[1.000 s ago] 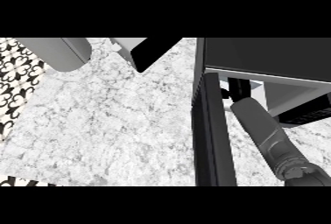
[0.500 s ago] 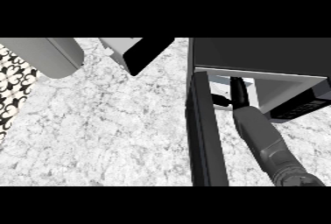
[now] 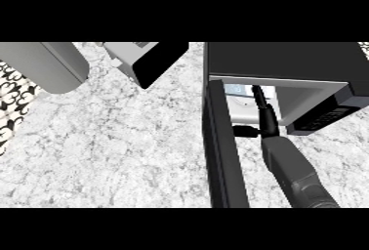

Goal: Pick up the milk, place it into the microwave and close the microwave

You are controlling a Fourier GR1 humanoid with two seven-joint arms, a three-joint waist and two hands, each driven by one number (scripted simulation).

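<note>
The black microwave [image 3: 288, 58] stands at the upper right with its door [image 3: 220, 146] swung open toward me, seen edge-on. My right forearm comes up from the lower right and my right hand [image 3: 264, 117] reaches into the cavity. The milk [image 3: 235, 91], a white carton with a pale blue top, is inside the cavity between the door's hinge side and my fingers [image 3: 258, 97]. The fingertips reach in near the carton and the thumb [image 3: 245, 131] points left outside the cavity. Most of the carton is hidden by the hand and the door. My left hand does not show.
The marble counter [image 3: 115, 146] spreads to the left of the door. A white box with a black face [image 3: 148, 58] and a grey rounded body [image 3: 43, 63] stand at the far left. A patterned black-and-white strip [image 3: 13, 97] runs down the left edge.
My right hand has drawn partly out of the microwave's cavity, and the milk now shows inside it. The view has shifted, so the door and microwave sit more to the left.
</note>
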